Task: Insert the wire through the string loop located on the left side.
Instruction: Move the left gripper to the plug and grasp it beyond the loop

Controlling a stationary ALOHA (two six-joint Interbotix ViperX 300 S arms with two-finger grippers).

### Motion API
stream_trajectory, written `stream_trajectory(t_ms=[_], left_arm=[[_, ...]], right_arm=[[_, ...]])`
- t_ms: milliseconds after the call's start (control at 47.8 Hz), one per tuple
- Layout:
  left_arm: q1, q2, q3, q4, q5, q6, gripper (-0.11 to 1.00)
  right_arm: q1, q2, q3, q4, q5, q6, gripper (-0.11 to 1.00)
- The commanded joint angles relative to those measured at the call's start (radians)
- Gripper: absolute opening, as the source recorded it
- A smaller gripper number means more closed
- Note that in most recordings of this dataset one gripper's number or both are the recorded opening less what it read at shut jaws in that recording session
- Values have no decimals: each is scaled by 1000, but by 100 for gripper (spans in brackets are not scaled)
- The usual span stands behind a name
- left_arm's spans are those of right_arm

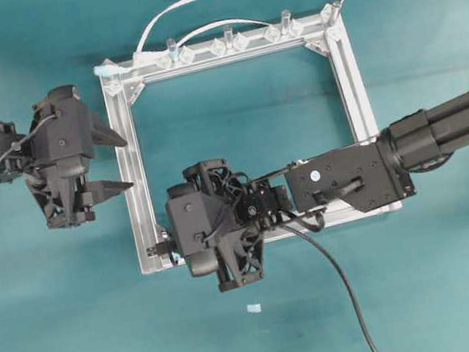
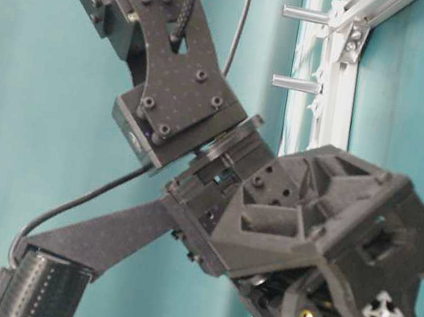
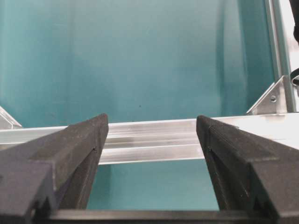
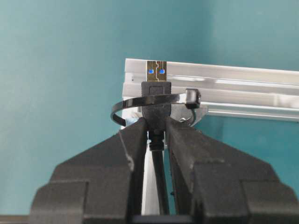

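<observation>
Right gripper [image 4: 155,133] is clamped narrow on the wire [image 4: 156,105], holding the black plug body just behind its metal USB tip; the cable runs back between the fingers and, in the overhead view, trails off toward the near right of the table. The string loop [image 4: 140,103], a thin dark band with a small locking head, sits at the near-left corner of the aluminium frame [image 1: 131,170], and in the right wrist view it lies across the plug. The tip shows beyond the band, so the plug looks partly in the loop, though I cannot tell whether it is truly inside or only behind it. Left gripper [image 1: 106,163] hangs wide and empty just left of the frame's left rail, fingers pointing at it. Risks as I judge them: the chunky plug body could snag on the band and drag or twist the loop instead of passing; the tip could butt the frame rail right beyond it; a left-hand grab made too early could miss the tip or nudge the loop aside. Around: a white cable [image 1: 189,3] runs along the far rail past upright metal pegs [image 1: 229,41], well apart from the work. A small pale scrap [image 1: 254,308] lies on the teal table [image 1: 65,346], near side.
</observation>
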Motion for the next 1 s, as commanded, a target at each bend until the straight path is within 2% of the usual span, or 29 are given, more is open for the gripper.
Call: stream_trajectory(t_ms=[0, 126, 251, 565, 795, 900, 983], left_arm=[[-17, -12, -15, -2, -3, -3, 76], [-52, -11, -20, -3, -3, -23, 76], [-110, -11, -21, -3, 3, -77, 76], [-281, -6, -35, -3, 15, -268, 76], [-308, 41, -71, -3, 21, -411, 79], [-308, 83, -83, -5, 31, -422, 89], [-308, 110, -98, -5, 32, -425, 90]], right_arm=[[2, -20, -29, -2, -5, -2, 17], [2, -20, -29, -3, -5, -2, 17], [2, -21, -29, -5, -5, -2, 17], [2, -21, -29, -5, -5, -2, 17], [2, -20, -31, -5, -5, -2, 17], [2, -21, -29, -5, -5, -2, 17], [2, -21, -29, -5, -5, -2, 17]])
